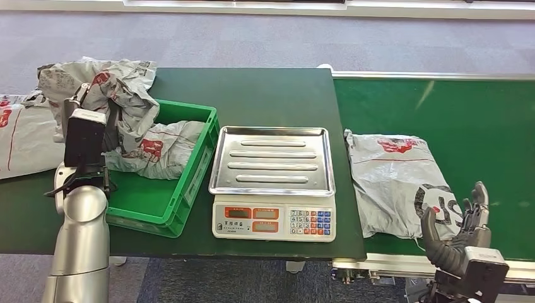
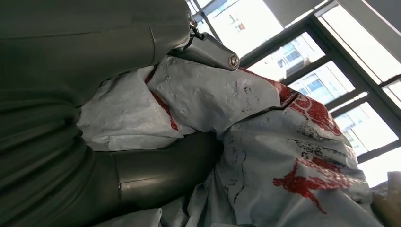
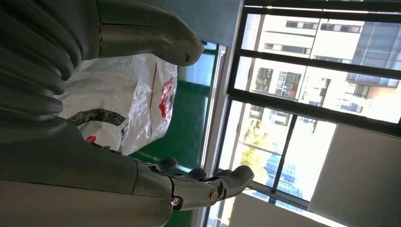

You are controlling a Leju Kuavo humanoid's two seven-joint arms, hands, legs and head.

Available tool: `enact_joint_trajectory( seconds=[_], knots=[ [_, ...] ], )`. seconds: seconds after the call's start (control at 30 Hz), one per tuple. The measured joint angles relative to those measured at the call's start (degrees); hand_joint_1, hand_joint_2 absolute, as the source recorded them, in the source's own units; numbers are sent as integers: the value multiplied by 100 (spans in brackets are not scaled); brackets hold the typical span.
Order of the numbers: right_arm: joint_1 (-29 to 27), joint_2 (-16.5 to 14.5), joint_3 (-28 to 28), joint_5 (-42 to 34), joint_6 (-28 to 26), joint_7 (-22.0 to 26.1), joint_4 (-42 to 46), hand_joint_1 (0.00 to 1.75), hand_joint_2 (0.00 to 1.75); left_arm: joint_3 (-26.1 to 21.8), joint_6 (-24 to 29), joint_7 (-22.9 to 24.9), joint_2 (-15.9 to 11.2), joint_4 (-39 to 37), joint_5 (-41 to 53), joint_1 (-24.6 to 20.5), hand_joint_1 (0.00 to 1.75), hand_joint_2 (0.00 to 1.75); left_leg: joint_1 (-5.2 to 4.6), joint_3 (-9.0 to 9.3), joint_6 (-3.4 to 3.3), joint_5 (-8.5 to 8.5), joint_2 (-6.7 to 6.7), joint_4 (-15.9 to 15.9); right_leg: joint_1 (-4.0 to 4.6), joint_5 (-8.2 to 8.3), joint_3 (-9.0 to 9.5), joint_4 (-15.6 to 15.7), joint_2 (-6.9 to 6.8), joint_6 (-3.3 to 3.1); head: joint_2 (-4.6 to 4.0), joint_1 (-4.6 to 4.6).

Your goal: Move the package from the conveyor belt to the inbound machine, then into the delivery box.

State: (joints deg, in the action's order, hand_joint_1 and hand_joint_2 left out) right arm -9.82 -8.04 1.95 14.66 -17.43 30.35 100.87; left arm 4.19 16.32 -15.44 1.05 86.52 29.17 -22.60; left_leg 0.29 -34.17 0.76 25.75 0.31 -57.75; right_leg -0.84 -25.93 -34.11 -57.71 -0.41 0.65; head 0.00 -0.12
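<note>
A grey plastic package [image 1: 394,180] with red and black print lies flat on the green conveyor belt [image 1: 454,107], just right of the scale. My right hand [image 1: 465,228] stands open at the package's near right corner, fingers up and apart; in the right wrist view the package [image 3: 124,101] lies between thumb and fingers [image 3: 208,183], untouched. My left hand [image 1: 87,129] grips a crumpled grey package [image 1: 123,88] above the left end of the green delivery box [image 1: 189,183]. The left wrist view shows this package [image 2: 283,142] pinched between thumb and fingers [image 2: 161,172].
A scale [image 1: 272,180] with a steel tray stands between box and belt. Another grey package [image 1: 167,148] lies inside the box. More grey bags [image 1: 22,136] lie at the table's far left. The table's front edge runs just below the scale.
</note>
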Motion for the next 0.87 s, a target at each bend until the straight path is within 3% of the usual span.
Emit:
enact_joint_trajectory(
  seconds=[0.03,0.17,0.33,0.5,0.87],
  knots=[
    [-1,0,0,-3,-1,-1,-1,0,175,-39,51,-20,-19,2,15,50,175,175,0,-1,0,0,-1,0,2,-1,0,0,-1,-1,-1,1],
    [1,5,0,-50,-7,8,-19,0,175,-151,204,21,-52,26,194,214,0,175,2,-3,0,0,-3,1,3,-4,0,0,-4,-3,-1,1],
    [114,39,-13,-132,-14,-18,-158,0,175,-176,-245,870,-185,-597,1298,39,0,175,2,-2,0,-1,-6,1,-1,-3,0,0,-11,-3,-1,2],
    [256,49,-44,-115,-22,-58,-323,0,175,-176,-18,1065,-246,-1576,1838,-236,0,175,2,0,3,-6,-2,1,-1,8,-1,0,-6,-4,0,2],
    [390,95,-55,-104,-3,-265,-498,0,175,-164,-41,1334,-249,-2466,2210,-571,0,175,2,-4,4,-4,-3,0,-1,7,-5,0,-5,-4,-1,1]
  ],
)
